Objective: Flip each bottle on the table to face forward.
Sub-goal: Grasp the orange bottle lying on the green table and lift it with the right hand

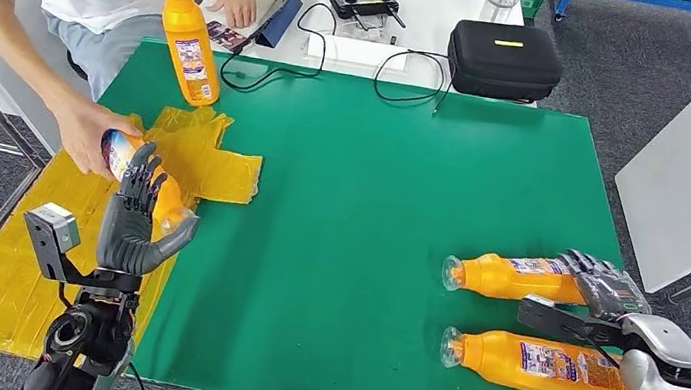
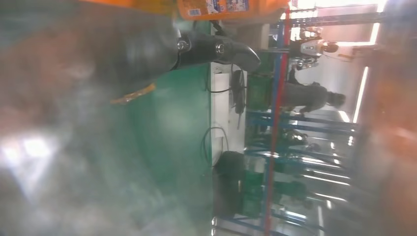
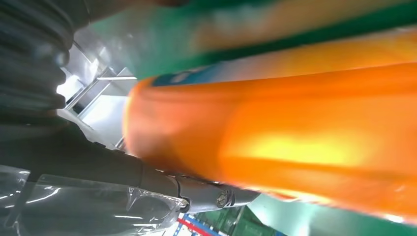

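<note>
Meanwhile, left robot hand (image 1: 139,218) open next to bottle (image 1: 138,171) in person's hand (image 1: 88,131), right robot hand (image 1: 602,285) gripping lying bottle (image 1: 517,277).

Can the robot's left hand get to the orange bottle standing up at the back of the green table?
Probably not right now. The left hand is open next to a bottle that a person's hand holds. The standing bottle is farther back with the yellow sheet between, so the way looks free once that bottle is moved away.

Four orange bottles are showing: one standing bottle (image 1: 191,39), one bottle at the yellow sheet (image 1: 138,173), and two lying on the green mat, the farther bottle (image 1: 512,277) and the nearer bottle (image 1: 541,368). One black case (image 1: 503,60) is sitting on the white table.
</note>
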Controlling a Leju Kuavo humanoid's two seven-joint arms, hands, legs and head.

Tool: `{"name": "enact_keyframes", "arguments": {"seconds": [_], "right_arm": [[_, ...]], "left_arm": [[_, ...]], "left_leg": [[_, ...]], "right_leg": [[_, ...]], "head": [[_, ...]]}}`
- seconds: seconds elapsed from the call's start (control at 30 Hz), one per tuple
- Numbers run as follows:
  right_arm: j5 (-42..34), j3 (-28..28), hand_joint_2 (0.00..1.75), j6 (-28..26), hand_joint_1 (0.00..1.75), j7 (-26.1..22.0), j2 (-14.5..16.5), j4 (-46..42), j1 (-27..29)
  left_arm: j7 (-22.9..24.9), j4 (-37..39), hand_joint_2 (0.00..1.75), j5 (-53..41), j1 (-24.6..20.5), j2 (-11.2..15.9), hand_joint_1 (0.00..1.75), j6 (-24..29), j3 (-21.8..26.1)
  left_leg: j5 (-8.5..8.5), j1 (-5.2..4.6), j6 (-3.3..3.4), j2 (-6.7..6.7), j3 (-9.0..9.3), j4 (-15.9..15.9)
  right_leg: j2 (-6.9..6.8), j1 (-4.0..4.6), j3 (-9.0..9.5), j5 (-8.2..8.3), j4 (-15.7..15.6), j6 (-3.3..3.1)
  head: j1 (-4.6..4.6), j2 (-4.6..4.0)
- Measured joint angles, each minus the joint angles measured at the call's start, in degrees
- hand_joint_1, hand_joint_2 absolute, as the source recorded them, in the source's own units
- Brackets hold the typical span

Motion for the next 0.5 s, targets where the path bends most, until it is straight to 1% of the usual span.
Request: {"name": "enact_keyframes", "arguments": {"seconds": [0.03, 0.1, 0.23, 0.3, 0.37, 0.5], "right_arm": [[0.5, 0.2, 1.75, -0.4, 0.99, 0.1, 0.6, 0.6, -0.3], [1.5, 0.5, 1.75, -1.2, 1.19, 0.4, 1.7, 1.9, -0.9], [3.0, 0.9, 1.75, -2.2, 1.44, 0.7, 3.9, 4.3, -2.3], [3.6, 1.1, 1.75, -2.5, 1.45, 0.7, 4.7, 5.2, -2.9], [4.4, 1.3, 1.75, -3.1, 1.42, 0.9, 5.5, 6.2, -3.5], [5.5, 1.3, 1.75, -3.9, 1.46, 1.2, 6.8, 7.8, -4.3]], "left_arm": [[0.0, 0.1, 1.75, 0.0, 0.0, 0.0, 0.00, 0.0, 0.0], [0.1, 0.2, 1.75, 0.0, -0.1, 0.0, 0.00, 0.1, 0.0], [0.2, 0.5, 1.75, 0.1, -0.1, -0.2, 0.00, 0.2, 0.0], [0.2, 0.7, 1.75, 0.1, -0.2, -0.2, 0.00, 0.3, 0.0], [0.3, 0.7, 1.75, 0.1, -0.2, -0.2, 0.00, 0.3, 0.0], [0.4, 0.9, 1.75, 0.2, -0.2, -0.2, 0.00, 0.3, 0.0]], "left_leg": [[0.00, 0.01, 0.00, 0.01, 0.03, 0.0], [-0.02, 0.02, -0.02, 0.03, 0.11, 0.0], [-0.10, 0.04, -0.07, 0.06, 0.39, 0.0], [-0.12, 0.05, -0.07, 0.06, 0.51, 0.0], [-0.15, 0.06, -0.07, 0.09, 0.61, 0.0], [-0.17, 0.06, -0.07, 0.22, 0.77, 0.0]], "right_leg": [[0.01, 0.00, 0.02, 0.00, 0.0, 0.00], [0.04, 0.02, 0.09, 0.00, 0.0, 0.00], [0.13, 0.02, 0.31, -0.02, 0.0, -0.02], [0.13, 0.02, 0.42, -0.03, 0.0, -0.03], [0.15, 0.02, 0.51, -0.03, 0.0, -0.03], [0.23, 0.01, 0.62, -0.03, 0.0, -0.03]], "head": [[0.00, 0.00], [0.02, 0.00], [0.02, 0.00], [0.03, 0.00], [0.03, 0.00], [0.03, 0.00]]}}
